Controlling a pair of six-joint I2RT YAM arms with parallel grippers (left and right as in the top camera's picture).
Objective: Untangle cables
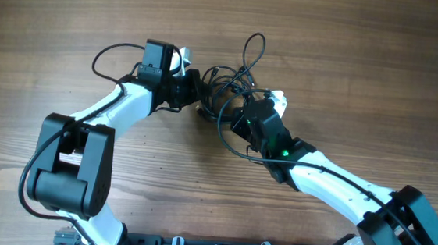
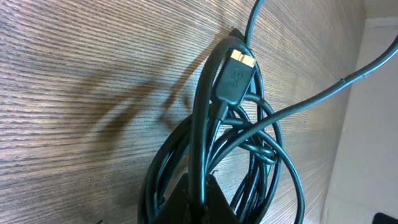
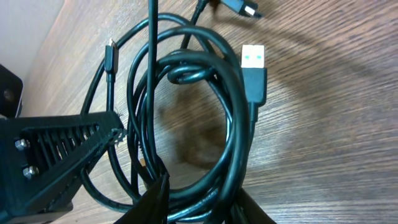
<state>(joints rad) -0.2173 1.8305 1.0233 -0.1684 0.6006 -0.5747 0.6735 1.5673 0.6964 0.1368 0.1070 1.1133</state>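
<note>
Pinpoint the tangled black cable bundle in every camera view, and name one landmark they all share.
Overhead: the cable bundle sits just above centre.
Left wrist: the cable bundle fills the centre and lower right, a plug at its top.
Right wrist: the cable bundle fills the centre, top to bottom edge.
Shared landmark: the wood-grain table beneath it.

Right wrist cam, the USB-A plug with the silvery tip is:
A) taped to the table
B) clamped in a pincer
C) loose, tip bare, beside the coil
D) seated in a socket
C: the USB-A plug lies with its silvery tip bare, nothing mated or clamped to it, just right of the looped black cables.
</note>
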